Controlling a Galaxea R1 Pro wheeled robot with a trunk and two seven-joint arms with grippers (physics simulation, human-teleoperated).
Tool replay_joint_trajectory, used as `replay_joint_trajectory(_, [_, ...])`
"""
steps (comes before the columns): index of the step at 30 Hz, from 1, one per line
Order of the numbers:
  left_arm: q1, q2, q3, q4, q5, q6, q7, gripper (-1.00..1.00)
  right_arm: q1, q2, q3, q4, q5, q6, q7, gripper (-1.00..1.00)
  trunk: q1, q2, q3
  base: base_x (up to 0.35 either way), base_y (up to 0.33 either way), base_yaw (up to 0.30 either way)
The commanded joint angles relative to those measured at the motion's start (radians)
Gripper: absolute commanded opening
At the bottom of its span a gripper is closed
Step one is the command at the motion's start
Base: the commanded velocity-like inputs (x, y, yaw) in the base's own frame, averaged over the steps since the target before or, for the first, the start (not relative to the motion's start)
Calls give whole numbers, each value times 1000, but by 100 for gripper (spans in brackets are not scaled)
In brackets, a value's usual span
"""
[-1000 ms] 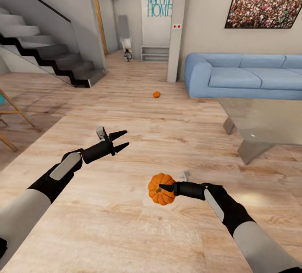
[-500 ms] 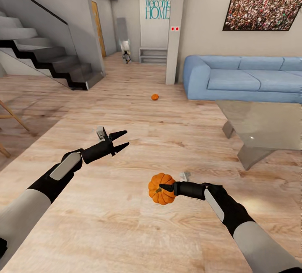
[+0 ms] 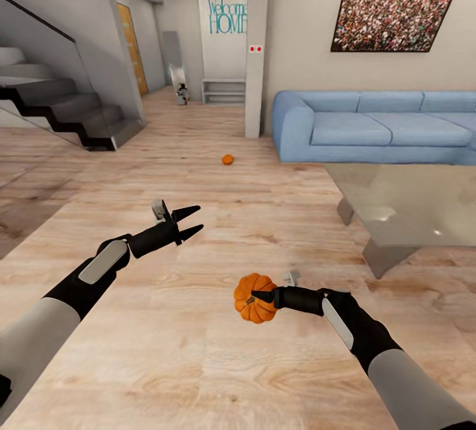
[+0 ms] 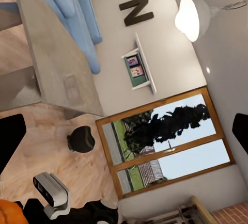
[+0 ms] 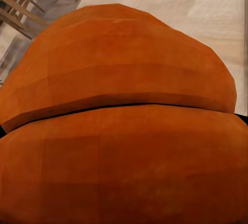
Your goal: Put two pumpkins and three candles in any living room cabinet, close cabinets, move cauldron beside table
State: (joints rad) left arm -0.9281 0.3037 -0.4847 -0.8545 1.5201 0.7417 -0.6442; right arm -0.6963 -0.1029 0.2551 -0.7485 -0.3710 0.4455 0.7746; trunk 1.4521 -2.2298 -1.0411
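An orange ribbed pumpkin [image 3: 252, 308] hangs above the wood floor with my right gripper [image 3: 255, 298] shut on it; up close in the right wrist view the pumpkin [image 5: 124, 126] covers the fingers. My left gripper [image 3: 193, 222] is open and holds nothing, off to the left of the held pumpkin. A second pumpkin [image 3: 227, 160] lies on the floor far ahead, near a pillar. The glossy grey table [image 3: 423, 200] stands at the right. In the left wrist view the black cauldron [image 4: 81, 139] sits on the floor beside the table [image 4: 49, 53]. Cabinet and candles are out of view.
A blue sofa [image 3: 370, 125] stands behind the table along the far wall. Dark stairs [image 3: 63, 109] rise at the left, and a pillar [image 3: 256, 47] stands by the hallway entrance. Open wood floor [image 3: 198, 364] spreads around the arms. Patio windows [image 4: 165, 141] lie beyond the cauldron.
The whole view has swung to the right, so sofa, stairs and far pumpkin sit further left in the picture. Both arms keep their pose, and the right gripper still holds the pumpkin.
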Motion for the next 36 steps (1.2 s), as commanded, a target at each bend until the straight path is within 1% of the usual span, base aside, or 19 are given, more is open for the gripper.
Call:
replay_joint_trajectory(1, [0,0,0,0,0,0,0,100,0,0,0,0,-4,1,0,-100,0,0,0,326,-7,-7])
replay_joint_trajectory(9, [0,0,0,0,0,1,0,100,0,0,0,0,-3,1,-1,-100,0,0,0,327,-1,-1])
replay_joint_trajectory(14, [0,1,0,-5,0,1,-1,100,0,2,1,1,-6,-44,-5,-100,0,0,0,326,-49,0])
replay_joint_trajectory(17, [0,2,-1,-6,0,1,-2,100,0,1,1,0,-6,-55,-6,-100,0,0,0,315,-152,0])
replay_joint_trajectory(21, [0,3,-1,-5,0,1,-7,100,0,2,3,-1,-6,-57,-7,-100,0,0,0,313,-153,0])
replay_joint_trajectory(22, [0,2,0,-5,0,0,-18,100,0,2,9,-1,-6,-57,-9,-100,0,0,0,320,-114,0])
replay_joint_trajectory(25, [0,1,2,-9,0,0,-24,100,1,2,18,-2,-6,-57,-10,-100,0,0,0,322,-105,0])
replay_joint_trajectory(29, [0,-3,3,-14,0,-1,-26,100,0,1,20,-5,-4,-56,-8,-100,0,0,0,323,-98,0])
replay_joint_trajectory(36, [0,-3,4,-24,0,1,-31,100,0,0,20,-6,-2,-56,-5,-100,0,0,0,324,-93,0])
